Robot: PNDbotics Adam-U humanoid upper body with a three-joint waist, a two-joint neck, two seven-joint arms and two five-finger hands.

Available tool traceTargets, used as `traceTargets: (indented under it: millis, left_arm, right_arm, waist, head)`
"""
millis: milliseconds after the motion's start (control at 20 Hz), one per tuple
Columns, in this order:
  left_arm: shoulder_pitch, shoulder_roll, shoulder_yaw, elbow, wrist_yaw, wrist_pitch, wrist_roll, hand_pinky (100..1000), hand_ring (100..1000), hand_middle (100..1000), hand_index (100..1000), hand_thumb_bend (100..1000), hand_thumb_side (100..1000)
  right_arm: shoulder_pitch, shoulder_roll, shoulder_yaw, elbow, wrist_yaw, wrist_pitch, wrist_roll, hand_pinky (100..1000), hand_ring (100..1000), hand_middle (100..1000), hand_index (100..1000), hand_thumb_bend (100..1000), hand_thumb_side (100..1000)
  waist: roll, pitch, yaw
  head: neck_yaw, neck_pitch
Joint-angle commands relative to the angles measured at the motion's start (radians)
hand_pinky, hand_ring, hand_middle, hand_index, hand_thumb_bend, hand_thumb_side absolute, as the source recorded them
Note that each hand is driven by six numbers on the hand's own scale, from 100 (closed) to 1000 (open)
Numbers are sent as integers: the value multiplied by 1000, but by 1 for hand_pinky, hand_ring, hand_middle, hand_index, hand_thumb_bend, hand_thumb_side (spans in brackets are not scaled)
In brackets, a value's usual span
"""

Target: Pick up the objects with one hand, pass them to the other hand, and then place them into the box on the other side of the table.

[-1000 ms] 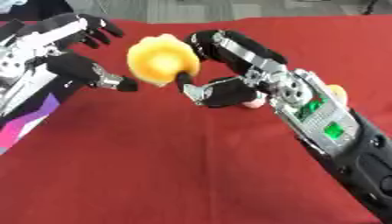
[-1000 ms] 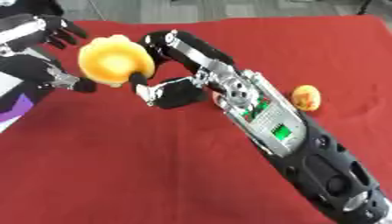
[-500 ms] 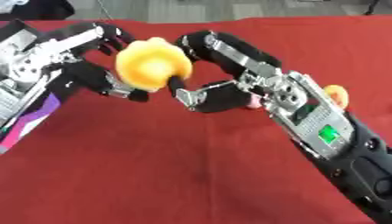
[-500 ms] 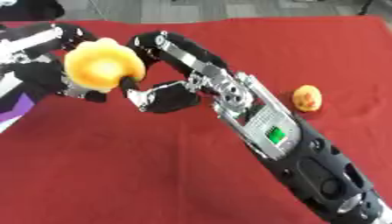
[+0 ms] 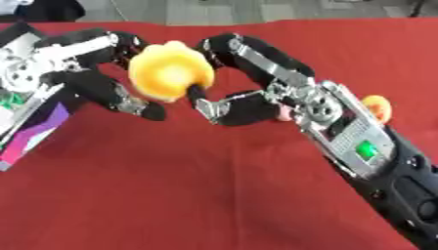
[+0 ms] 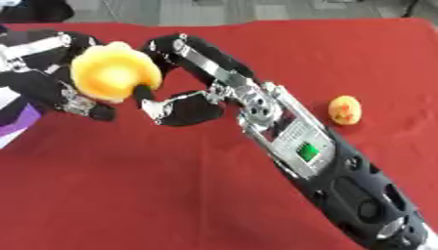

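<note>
A round yellow object (image 5: 171, 72) hangs in the air over the red table, at upper left. My right hand (image 5: 248, 105) reaches in from the right and holds it, fingers curled over its top right and thumb pressed under it. My left hand (image 5: 81, 80) comes in from the left and reaches open around the same object, fingers over its top left edge and thumb below. Only my right hand holds it. A white and purple box (image 5: 34, 132) lies partly hidden under my left arm at the left edge.
A second small orange-yellow object (image 6: 345, 109) lies on the red cloth (image 6: 171, 185) to the right of my right forearm. That forearm crosses the table diagonally from the lower right corner. The floor shows beyond the table's far edge.
My left hand has moved right, up to the yellow object, and its fingers are still open. The right hand still holds the object and has carried it slightly left.
</note>
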Motion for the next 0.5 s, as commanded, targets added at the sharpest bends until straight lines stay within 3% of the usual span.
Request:
traceTargets:
  millis: [50,500]
  left_arm:
    - [-6,34,23,-33,30,17,-10,862,844,821,827,895,414]
    - [4,34,28,-52,81,50,6,858,842,817,824,931,413]
  right_arm:
    - [-9,3,-10,-12,38,3,-28,779,557,490,554,100,100]
    - [-5,13,-1,-8,105,-1,-71,766,550,485,547,103,100]
  waist:
    - [9,1,1]
    - [5,6,2]
  head:
    - [-10,6]
    - [-21,6]
